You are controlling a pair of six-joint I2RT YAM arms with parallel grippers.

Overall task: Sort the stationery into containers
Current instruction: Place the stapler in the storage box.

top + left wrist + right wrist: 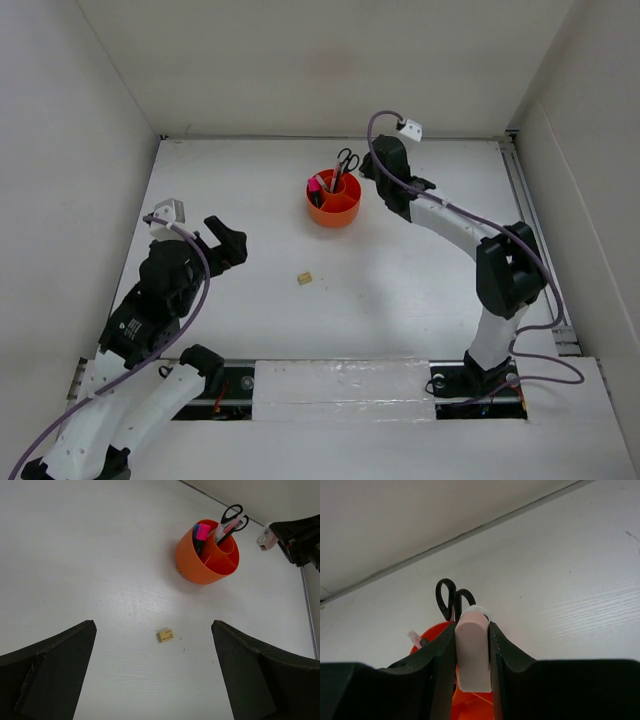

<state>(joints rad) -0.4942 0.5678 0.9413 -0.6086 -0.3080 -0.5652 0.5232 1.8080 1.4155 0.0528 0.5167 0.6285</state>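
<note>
The round orange organiser (334, 199) stands at the table's middle back and holds black-handled scissors (347, 160), a pink-capped highlighter (320, 184) and pens. It also shows in the left wrist view (207, 555) with the pink-capped highlighter. My right gripper (472, 650) is shut on a pinkish eraser (473, 652) just above the organiser (470, 707). A small tan eraser (305, 278) lies on the table, also in the left wrist view (166, 635). My left gripper (232, 247) is open and empty, left of the tan eraser.
White walls enclose the table on three sides. A metal rail (535, 240) runs along the right edge. The right arm (470, 235) reaches from the near right toward the organiser.
</note>
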